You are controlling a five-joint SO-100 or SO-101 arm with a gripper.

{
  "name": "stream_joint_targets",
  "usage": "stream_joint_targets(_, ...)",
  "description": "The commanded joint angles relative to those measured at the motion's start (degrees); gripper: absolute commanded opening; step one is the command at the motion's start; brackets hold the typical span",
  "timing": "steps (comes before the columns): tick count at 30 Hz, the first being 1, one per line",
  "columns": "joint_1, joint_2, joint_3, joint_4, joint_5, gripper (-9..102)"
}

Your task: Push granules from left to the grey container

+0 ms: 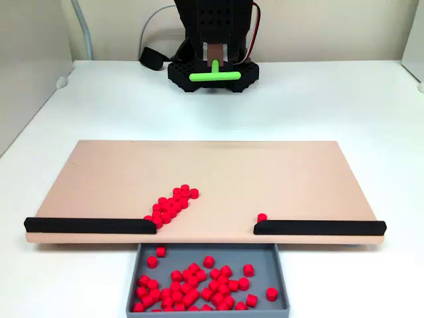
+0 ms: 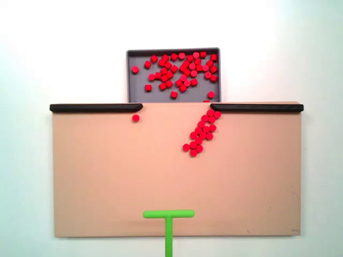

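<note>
The arm (image 1: pixel 213 26) stood folded at the far side of the counter (image 1: pixel 99 106) in a fixed view, its black body upright over its base. The gripper (image 1: pixel 215 66) pointed down and forward, its fingers closed on the stem of the green T-shaped pusher (image 1: pixel 214 75), whose crossbar lay level.

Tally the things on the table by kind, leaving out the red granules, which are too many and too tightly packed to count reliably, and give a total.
Beige board: 1
Black strips: 2
Grey container: 1
Green T-shaped pusher: 1
Total: 5
</note>
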Motion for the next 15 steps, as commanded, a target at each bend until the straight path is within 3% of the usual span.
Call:
stream_joint_targets(1, 2.02, -3.96, -0.44, -0.18, -2.02, 0)
stream_joint_targets(15, 1.41, -4.22, -0.44, -0.26, -1.58, 0)
